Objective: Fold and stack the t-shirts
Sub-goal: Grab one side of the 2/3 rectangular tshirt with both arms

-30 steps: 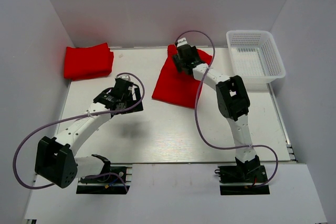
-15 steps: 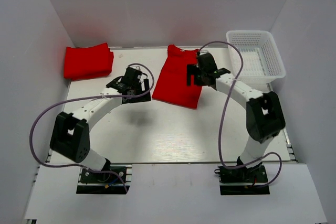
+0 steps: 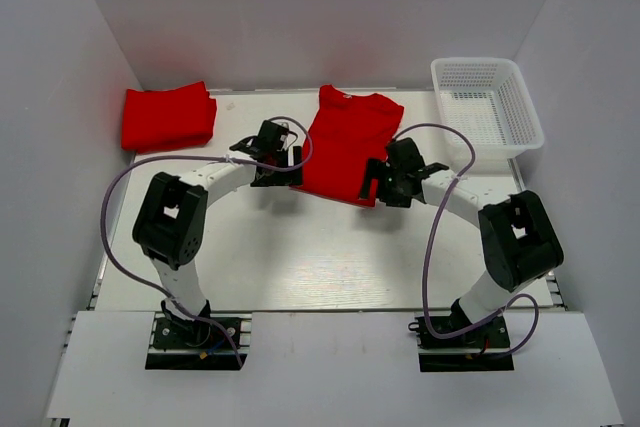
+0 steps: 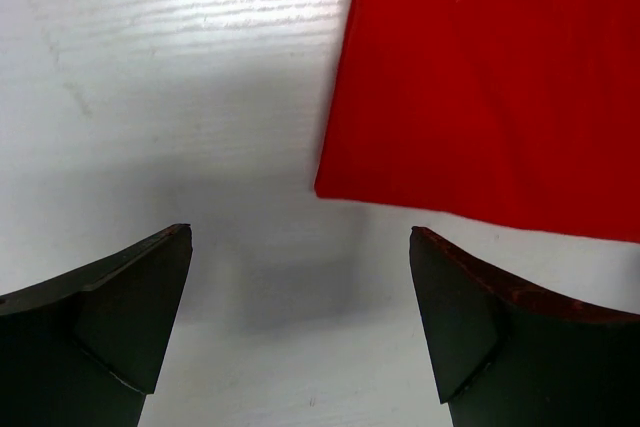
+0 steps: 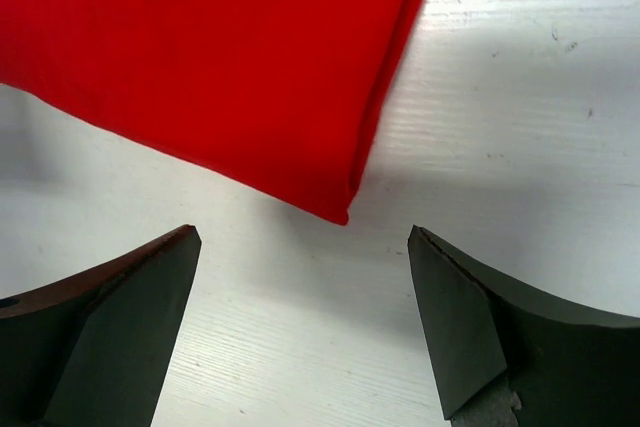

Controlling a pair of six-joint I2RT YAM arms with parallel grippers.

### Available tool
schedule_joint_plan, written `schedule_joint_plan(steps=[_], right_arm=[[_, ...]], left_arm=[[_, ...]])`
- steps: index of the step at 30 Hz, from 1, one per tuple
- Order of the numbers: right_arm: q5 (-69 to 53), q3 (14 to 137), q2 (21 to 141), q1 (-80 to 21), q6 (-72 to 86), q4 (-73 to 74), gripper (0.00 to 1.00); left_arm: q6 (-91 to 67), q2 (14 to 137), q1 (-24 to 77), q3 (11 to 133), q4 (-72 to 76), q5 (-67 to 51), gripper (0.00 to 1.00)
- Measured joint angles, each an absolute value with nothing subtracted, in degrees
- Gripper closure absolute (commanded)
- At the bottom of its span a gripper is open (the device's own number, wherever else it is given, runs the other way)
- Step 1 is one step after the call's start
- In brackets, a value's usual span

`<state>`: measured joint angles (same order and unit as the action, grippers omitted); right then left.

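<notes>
A red t-shirt (image 3: pixel 345 142), folded into a long strip, lies flat at the table's middle back. My left gripper (image 3: pixel 278 169) is open and empty just off its near left corner, which shows in the left wrist view (image 4: pixel 480 87). My right gripper (image 3: pixel 385 185) is open and empty just off its near right corner, which shows in the right wrist view (image 5: pixel 230 67). Neither gripper touches the cloth. A second red t-shirt (image 3: pixel 168 116) lies folded at the back left.
A white mesh basket (image 3: pixel 487 112) stands at the back right. White walls close in the table on the left, back and right. Purple cables loop off both arms.
My right gripper has let go of the shirt's top and swung down to its near right corner. My left gripper has moved right to the near left corner. The shirt lies as before.
</notes>
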<state>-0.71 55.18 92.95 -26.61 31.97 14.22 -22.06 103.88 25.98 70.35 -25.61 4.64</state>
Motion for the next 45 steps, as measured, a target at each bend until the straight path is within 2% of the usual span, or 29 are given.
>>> schedule_joint_plan(steps=[6,9,11,12,13,15,16,17,20,22,25,26,27,28,31,38,45], right_arm=[[-0.8,55.3,93.8,-26.6,34.1,12.3,0.13],[-0.8,55.3,94.8,-26.6,35.0,11.8,0.14],[-0.8,55.3,95.5,-26.6,35.5,11.6,0.20],[-0.8,55.3,95.8,-26.6,35.7,11.3,0.20],[-0.8,55.3,96.2,-26.6,35.9,10.8,0.23],[-0.8,55.3,97.3,-26.6,36.1,10.0,0.32],[-0.8,55.3,97.8,-26.6,36.2,9.8,0.32],[-0.8,55.3,98.4,-26.6,36.7,9.4,0.35],[-0.8,55.4,98.9,-26.6,37.2,8.1,0.36],[-0.4,55.4,99.0,-26.6,37.4,7.5,0.44],[0.2,55.4,99.8,-26.6,37.5,7.0,0.63],[0.2,55.4,99.9,-26.6,37.7,6.9,0.65],[0.3,55.4,100.0,-26.6,37.8,6.7,0.67],[0.3,55.4,100.1,-26.6,37.9,6.7,0.80],[0.2,55.4,100.7,-26.6,38.1,6.3,1.00],[-0.4,52.8,98.6,-26.7,36.7,6.0,1.00],[-8.4,41.4,84.1,-29.0,32.3,11.5,1.00]], left_arm=[[-20.1,107.7,26.0,73.7,-23.6,4.5,0.02],[-19.5,109.4,26.0,74.4,-22.6,4.4,0.16],[-18.8,110.3,26.0,74.4,-21.9,4.0,0.25],[-18.5,110.7,26.0,74.4,-21.6,3.7,0.28],[-18.2,111.2,26.0,74.4,-21.3,3.4,0.29],[-17.9,112.3,26.0,74.4,-20.6,2.8,0.39],[-17.7,112.8,26.0,74.4,-20.1,2.4,0.44],[-17.7,112.9,26.0,74.4,-19.6,2.1,0.52],[-17.5,113.2,26.1,74.3,-18.5,0.8,0.61],[-17.5,113.2,26.2,74.1,-18.0,0.0,0.70],[-17.4,113.2,26.4,73.3,-16.5,-1.6,0.81],[-17.4,113.2,26.4,73.0,-16.0,-2.0,0.84],[-17.3,113.2,26.4,72.7,-15.5,-2.4,0.94],[-17.4,113.1,26.4,72.5,-15.0,-2.8,1.00],[-17.3,113.1,26.4,72.1,-14.2,-3.7,1.00],[-18.9,108.1,26.4,65.6,-12.6,-5.3,1.00],[-23.1,86.8,27.9,49.4,-17.1,-8.0,1.00]])
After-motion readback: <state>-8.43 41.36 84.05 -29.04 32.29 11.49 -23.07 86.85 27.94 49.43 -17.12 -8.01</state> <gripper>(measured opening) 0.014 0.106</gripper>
